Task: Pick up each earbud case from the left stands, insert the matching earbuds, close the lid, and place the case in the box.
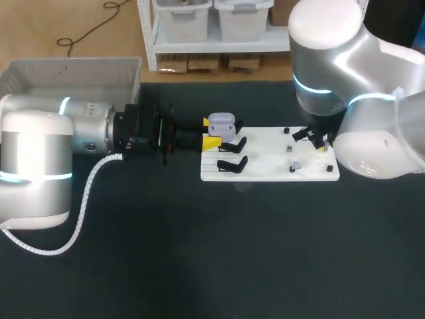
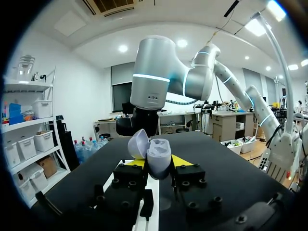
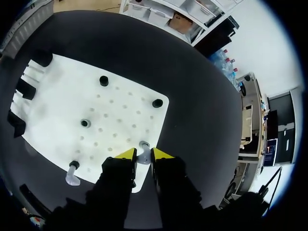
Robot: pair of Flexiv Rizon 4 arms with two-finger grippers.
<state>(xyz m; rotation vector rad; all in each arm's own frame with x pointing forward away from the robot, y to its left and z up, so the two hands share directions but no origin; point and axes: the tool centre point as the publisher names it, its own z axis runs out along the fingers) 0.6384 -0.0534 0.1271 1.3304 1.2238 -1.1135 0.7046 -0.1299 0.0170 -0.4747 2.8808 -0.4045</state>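
Earbud case [image 2: 158, 155], lavender, rounded, lid open, in clamp of left pincer [image 2: 159, 164]; right pincer [image 3: 143, 155] tight around pale earbud [image 3: 144, 147].

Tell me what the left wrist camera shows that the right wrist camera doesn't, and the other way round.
Only the left wrist view shows the open lavender earbud case, held between the yellow tips of the left gripper, with the right arm beyond it. Only the right wrist view shows the right gripper closed on an earbud, a second earbud standing on the white board, and the black pegs. Both show the dark table.
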